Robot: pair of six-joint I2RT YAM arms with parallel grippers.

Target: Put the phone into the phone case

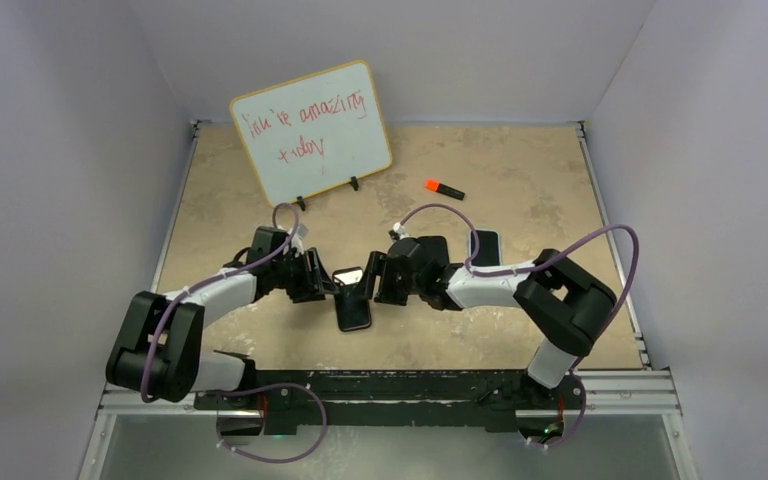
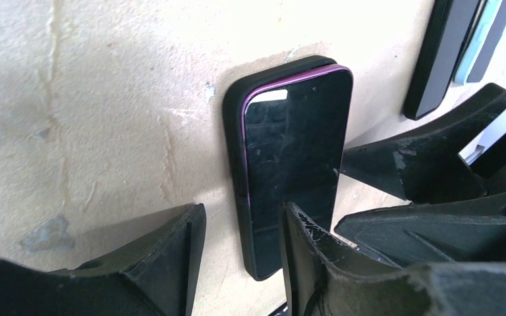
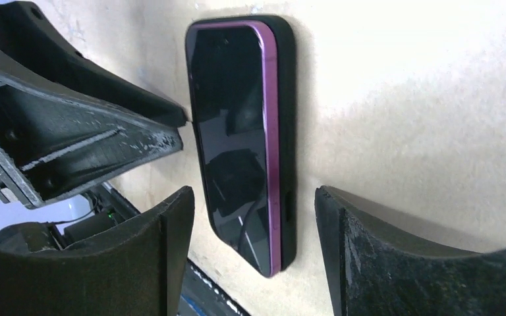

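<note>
1. My left claw (image 2: 242, 210) and right claw (image 3: 252, 192) are both spread open, gripping nothing.
2. The phone (image 3: 234, 131) lies on top of its black phone case (image 3: 288, 99), flat between them, with a purple edge showing.
3. Mottled beige counter (image 1: 520, 160), pale walls (image 1: 50, 150) on three sides, whiteboard (image 1: 310, 130) at the back.

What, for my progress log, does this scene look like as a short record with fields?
phone: purple-edged, screen up, lying on top of the case
case: black, flat on the table, under the phone
seating: purple edge shows above the case rim; it is not yet pressed in
left gripper: open, one finger over the phone's end
right gripper: open, fingers either side of the phone, not touching it
elsewhere: whiteboard, orange marker, second dark device by the right arm
</note>
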